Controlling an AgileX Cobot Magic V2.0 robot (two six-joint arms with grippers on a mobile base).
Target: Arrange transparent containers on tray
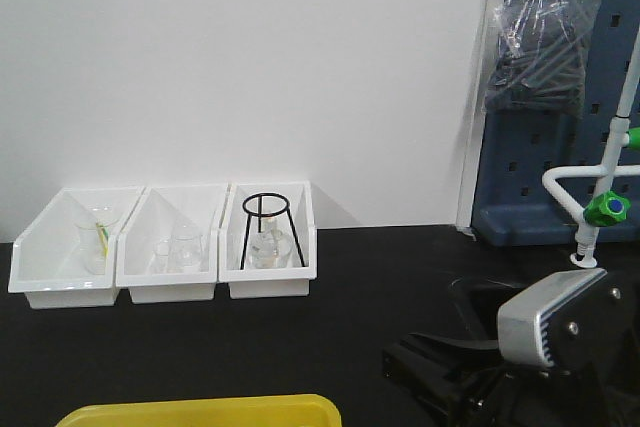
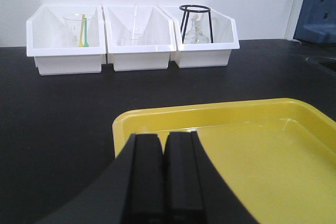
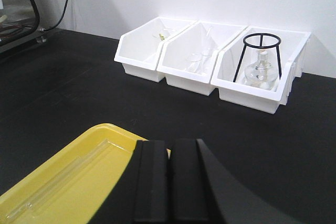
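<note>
Both pincers, left (image 2: pixel 164 182) and right (image 3: pixel 169 182), sit clenched and empty. A clear tube (image 3: pixel 58 184) lies in the yellow tray (image 2: pixel 262 150), lower left of the right-wrist frame; lay any further tubes parallel beside it.

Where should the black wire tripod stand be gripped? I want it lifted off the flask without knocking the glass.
Grip the black wire tripod stand by its top ring, coming straight down. The ring sits exposed at the top of the white plastic bin, while the legs straddle the round clear glass flask, so sideways jaws would likely meet wall or glass.
</note>
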